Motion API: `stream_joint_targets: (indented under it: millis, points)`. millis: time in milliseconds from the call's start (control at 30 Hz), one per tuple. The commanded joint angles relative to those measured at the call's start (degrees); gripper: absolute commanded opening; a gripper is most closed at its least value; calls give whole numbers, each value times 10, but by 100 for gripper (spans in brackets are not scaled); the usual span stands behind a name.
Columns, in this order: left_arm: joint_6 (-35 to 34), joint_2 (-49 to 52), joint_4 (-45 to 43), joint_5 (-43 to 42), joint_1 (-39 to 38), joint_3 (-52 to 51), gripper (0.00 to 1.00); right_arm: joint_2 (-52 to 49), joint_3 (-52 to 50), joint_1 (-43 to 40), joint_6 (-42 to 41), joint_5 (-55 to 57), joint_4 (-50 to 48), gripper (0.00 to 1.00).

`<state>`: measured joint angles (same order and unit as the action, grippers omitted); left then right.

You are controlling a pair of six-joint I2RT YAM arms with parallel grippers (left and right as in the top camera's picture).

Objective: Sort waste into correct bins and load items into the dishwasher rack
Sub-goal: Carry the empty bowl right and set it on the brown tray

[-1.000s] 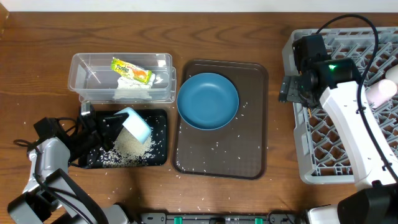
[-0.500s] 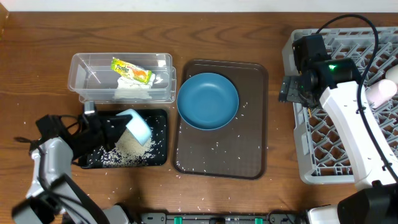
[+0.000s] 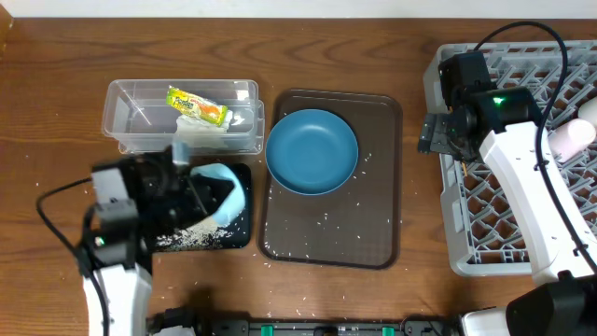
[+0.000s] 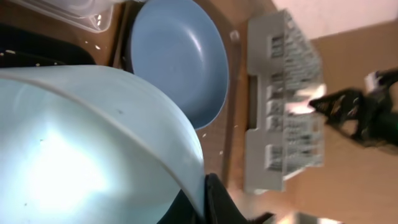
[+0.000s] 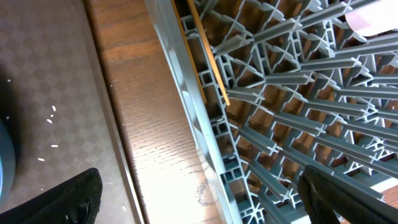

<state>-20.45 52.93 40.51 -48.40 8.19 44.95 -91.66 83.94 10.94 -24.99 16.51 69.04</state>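
The left pincer [image 3: 194,187] grasps a bowl [image 3: 224,191] at its rim, tipped on its side over the black tub [image 3: 241,233]. The bowl is pale bluish-white, and its inside is smooth and glossy in the wrist view. Rice [image 3: 187,238] lies heaped in that tub, with stray grains on the brown tray [image 3: 373,224]. The clear tub [image 3: 121,103] holds a wrapper [image 3: 198,105] and a tissue [image 3: 201,140]. The blue plate [image 3: 312,151] rests on the tray. The right pincer [image 5: 199,186] is spread wide with nothing in it, at the left edge of the rack [image 3: 462,210] on the bench [image 3: 56,93].
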Motion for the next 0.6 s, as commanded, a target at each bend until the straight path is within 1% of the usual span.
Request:
stream_joint_targets:
  millis: [0,100,233,400,467,567]
  points:
    - [-42,-27,6,119,-78,12,6,3,7,-2,4,8,0,99]
    - [-44,-29,12,173,-169,12,6,3,7,-2,4,8,0,99]
    - [-86,-12,10,287,-302,12,6,3,7,-2,4,8,0,99]
    - [-117,25,-12,413,-457,12,6,3,7,-2,4,8,0,99]
    - [-128,53,-37,450,-516,12,6,3,7,-2,4,8,0,99]
    - [-144,94,-71,465,-569,12,6,3,7,-2,4,8,0,99]
